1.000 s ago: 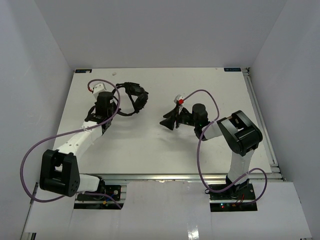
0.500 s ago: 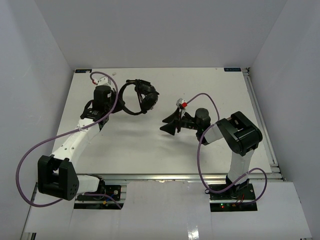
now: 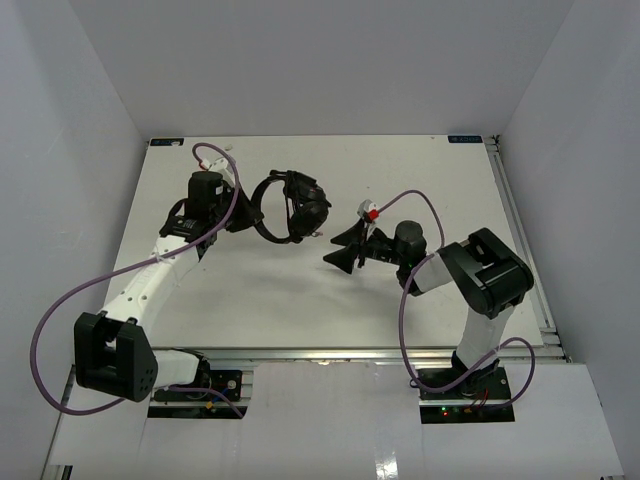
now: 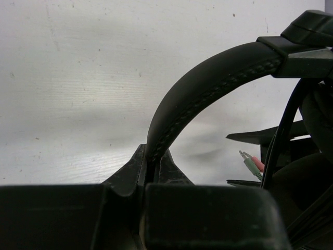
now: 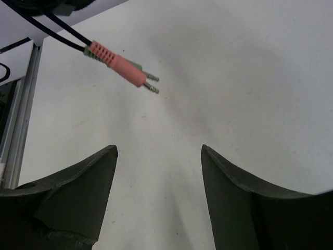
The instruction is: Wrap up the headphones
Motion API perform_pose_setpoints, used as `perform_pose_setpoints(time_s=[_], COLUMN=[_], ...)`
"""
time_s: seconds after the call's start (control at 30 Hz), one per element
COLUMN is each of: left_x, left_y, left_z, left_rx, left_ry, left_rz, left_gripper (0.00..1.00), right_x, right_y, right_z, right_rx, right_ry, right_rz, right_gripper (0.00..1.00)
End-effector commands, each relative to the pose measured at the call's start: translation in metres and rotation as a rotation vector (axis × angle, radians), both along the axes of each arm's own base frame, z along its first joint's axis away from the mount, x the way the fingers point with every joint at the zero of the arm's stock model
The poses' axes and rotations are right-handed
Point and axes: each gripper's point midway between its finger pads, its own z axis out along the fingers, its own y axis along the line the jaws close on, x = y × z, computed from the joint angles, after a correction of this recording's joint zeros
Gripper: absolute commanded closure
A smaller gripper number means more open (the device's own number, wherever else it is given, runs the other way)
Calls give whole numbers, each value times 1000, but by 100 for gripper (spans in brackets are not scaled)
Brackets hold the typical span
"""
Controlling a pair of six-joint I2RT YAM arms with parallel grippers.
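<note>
Our left pincer (image 4: 153,166) is clamped on the headband (image 4: 208,83) of the headphones (image 3: 297,205). Our right pincer (image 5: 158,156) gapes wide and empty, and the plug (image 5: 124,66) dangles ahead of it, up-left. We should reach forward, centre the plug, then close gently. Since a second ago the headphones have swung nearer our right pincer, whose jaws have widened.

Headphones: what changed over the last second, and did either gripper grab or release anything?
The left gripper, clamped on the headband, swung the headphones right, toward the table's middle and the right gripper. The right gripper's jaws spread wider, empty, facing the dangling plugs. Nothing was grabbed or released; the left grip stayed.
</note>
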Motion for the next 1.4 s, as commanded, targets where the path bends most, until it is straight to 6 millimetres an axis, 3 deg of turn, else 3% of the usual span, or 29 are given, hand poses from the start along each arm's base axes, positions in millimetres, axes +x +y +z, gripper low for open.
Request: perform_pose_setpoints(time_s=[0.0,0.53,0.9,1.23,1.37], left_x=[-10,-23,-25,-27,-25], left_y=[-8,-14,-21,-27,-28], left_z=[52,61,61,57,60], left_rx=[-42,-61,-96,-118,-116], left_ry=[-113,-105,-97,-85,-96], left_rz=[-52,-112,-141,-170,-175], left_gripper=[100,100,100,100,100], right_x=[0,-16,-22,-23,-22], right_y=[-1,19,24,24,26], right_z=[128,138,125,121,118], right_rx=[205,136,118,179,180], right_ry=[-600,-667,-637,-590,-585], right_rz=[-27,65,103,84,89], right_gripper=[27,25,33,56,71])
